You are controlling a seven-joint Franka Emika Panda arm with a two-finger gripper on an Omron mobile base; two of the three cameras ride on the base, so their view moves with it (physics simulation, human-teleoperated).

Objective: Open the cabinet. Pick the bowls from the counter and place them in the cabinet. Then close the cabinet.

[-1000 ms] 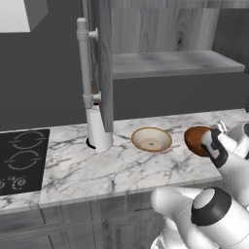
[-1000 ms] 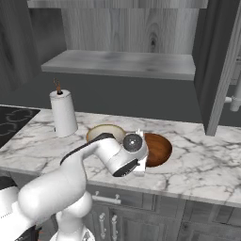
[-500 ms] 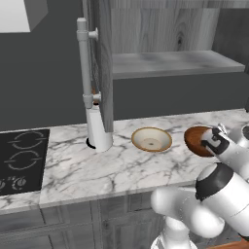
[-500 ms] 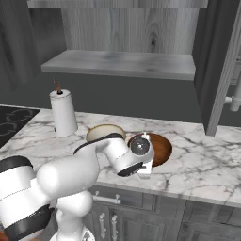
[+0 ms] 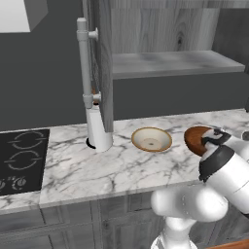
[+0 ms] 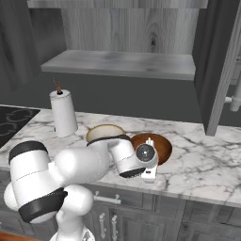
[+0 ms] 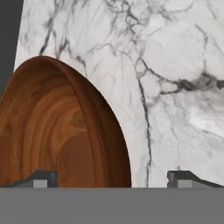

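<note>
Claw wide apart over the brown bowl's rim

In the hand view my gripper stood open, one tip inside the reddish-brown bowl at lower left, the other over bare counter, so the rim ran between them. The bowl sat at right of the left base view, just beside the cream bowl, below the open cabinet. I judged it rigid, glossy and slippery; its thin rim wall seemed the best hold.

Arm folded low and forward, pincer pointing down, fingers spread wide apart.
</note>
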